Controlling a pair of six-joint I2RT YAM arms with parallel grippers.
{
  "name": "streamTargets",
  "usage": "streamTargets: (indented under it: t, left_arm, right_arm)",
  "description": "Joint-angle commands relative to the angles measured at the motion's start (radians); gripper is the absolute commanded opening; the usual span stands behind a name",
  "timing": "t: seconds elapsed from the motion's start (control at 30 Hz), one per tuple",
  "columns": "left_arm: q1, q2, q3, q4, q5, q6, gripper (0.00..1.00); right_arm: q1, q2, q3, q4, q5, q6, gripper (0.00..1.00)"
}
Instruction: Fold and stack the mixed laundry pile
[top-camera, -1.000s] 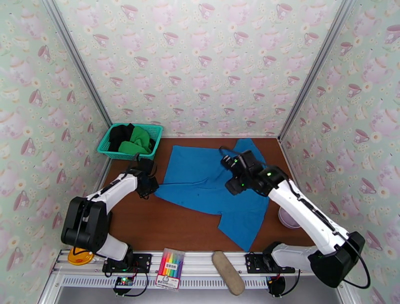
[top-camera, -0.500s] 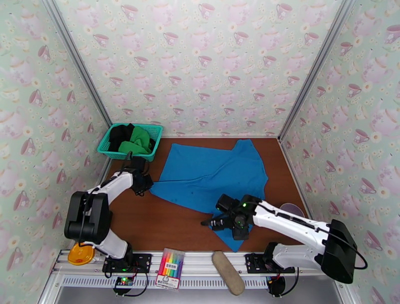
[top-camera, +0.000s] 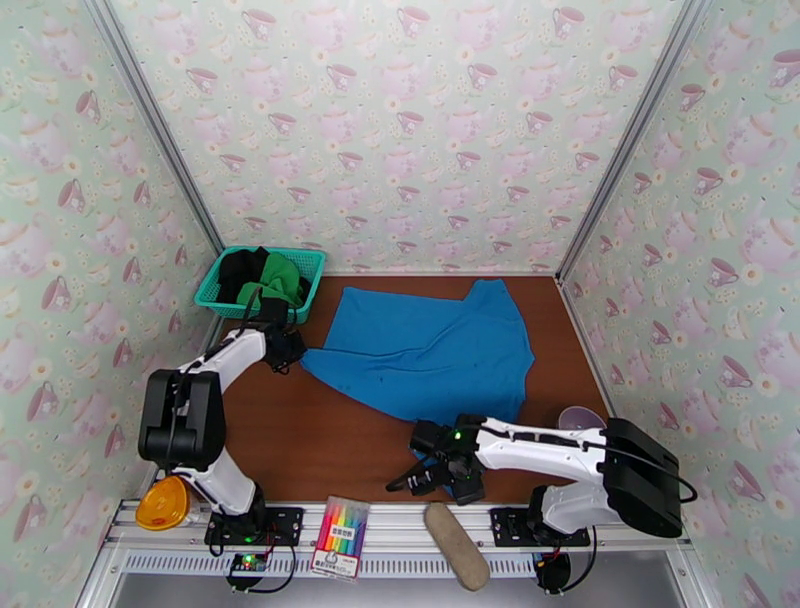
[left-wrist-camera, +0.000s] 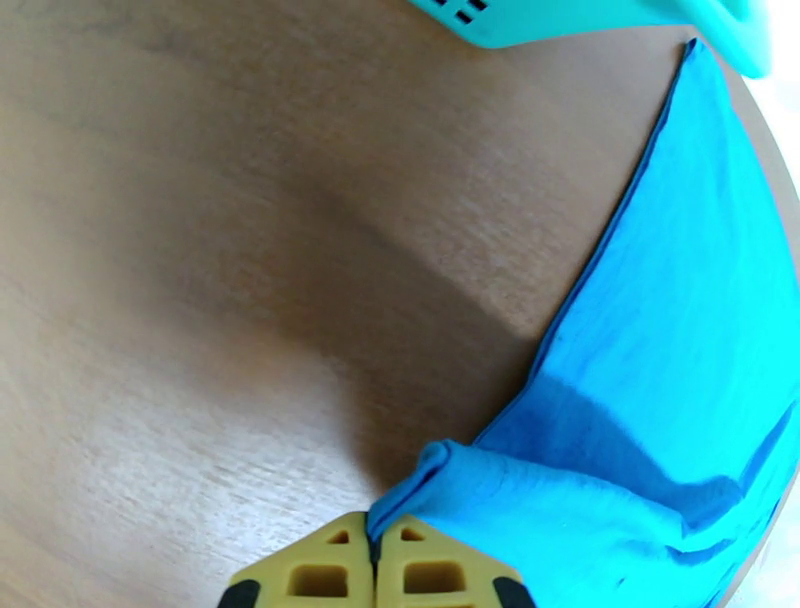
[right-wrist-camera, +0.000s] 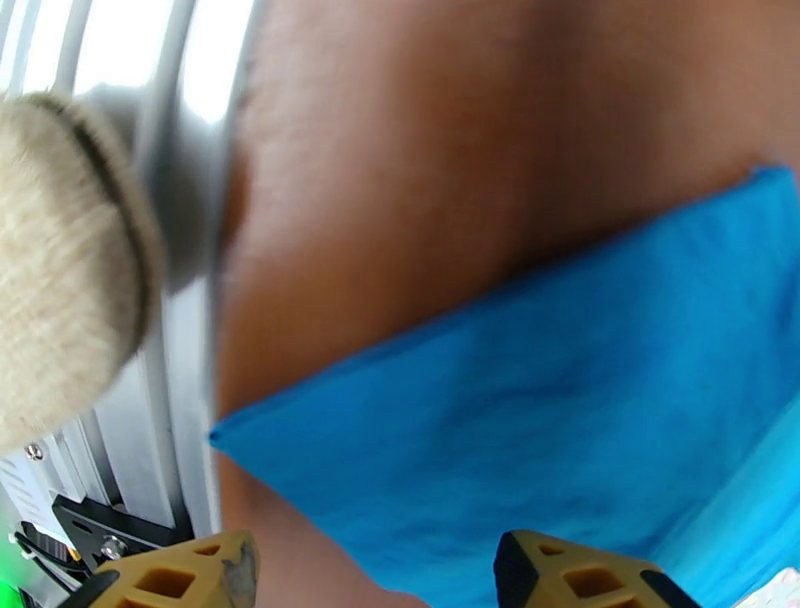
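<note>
Closest to me, the right gripper (right-wrist-camera: 372, 578) is down low by the near table edge, just past the rail where the fuzzy pad (top-camera: 455, 545) and marker pack (top-camera: 340, 540) sit. Its fingers are spread wide and nothing is clamped between them.

What matters is the near corner (right-wrist-camera: 260, 445) of the blue shirt (top-camera: 430, 350). In the right wrist view it lies flat on the table just ahead of the fingertips. The point of the corner sits toward the finger on the picture's left, and the cloth widens out toward the other one. So the cloth is right there in front of the gap, but I can't tell whether the tips are touching it yet. My guess is the next move is a short push forward and down, then a pinch.

Further out, the shirt is spread over the middle of the table. Its free edge runs diagonally from that near corner up to the near-left corner. That near-left end is the left arm's side.

The left gripper (left-wrist-camera: 375, 572) has its fingers pressed together on the near-left corner, with a little bunch of blue fabric squeezed between the pads. If the right one grabs, both ends of that diagonal edge are held, which I'd say sets up the fold.

At the back left is the basket (top-camera: 215, 300) with the green garment (top-camera: 277, 280) and the black one (top-camera: 238, 270) heaped inside. Neither is folded yet.
</note>
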Motion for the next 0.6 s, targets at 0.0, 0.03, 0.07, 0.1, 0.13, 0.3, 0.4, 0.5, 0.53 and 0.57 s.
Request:
streamTargets:
  t: [0.0,0.03,0.07,0.1,0.13,0.3,0.4,0.5,0.53,0.57]
  left_arm:
    - [0.008,0.022,0.017,0.015,0.017,0.017,0.00]
    - [0.008,0.024,0.018,0.018,0.017,0.015,0.00]
    - [0.008,0.027,0.018,0.021,0.018,0.015,0.00]
    - [0.009,0.031,0.020,0.022,0.020,0.015,0.00]
    - [0.010,0.036,0.023,0.024,0.021,0.015,0.00]
    - [0.014,0.054,0.038,0.031,0.033,0.014,0.00]
    - [0.016,0.059,0.041,0.034,0.038,0.015,0.00]
    - [0.018,0.067,0.040,0.041,0.044,0.016,0.00]
    - [0.019,0.068,0.039,0.043,0.047,0.017,0.00]
    - [0.020,0.070,0.037,0.045,0.050,0.018,0.00]
  right_arm:
    - [0.011,-0.023,-0.022,0.030,-0.027,0.005,0.66]
    - [0.016,-0.021,-0.020,0.035,-0.033,0.010,0.65]
    - [0.026,-0.013,-0.022,0.039,-0.038,0.014,0.64]
    - [0.038,-0.005,-0.026,0.048,-0.034,0.017,0.63]
    - [0.048,0.002,-0.031,0.060,-0.029,0.019,0.62]
    - [0.077,0.054,-0.036,0.140,-0.035,0.076,0.59]
    - [0.098,0.089,-0.033,0.153,-0.044,0.089,0.57]
    - [0.115,0.107,-0.043,0.180,-0.034,0.098,0.50]
    - [0.117,0.110,-0.043,0.187,-0.031,0.103,0.46]
    - [0.117,0.114,-0.040,0.195,-0.026,0.110,0.43]
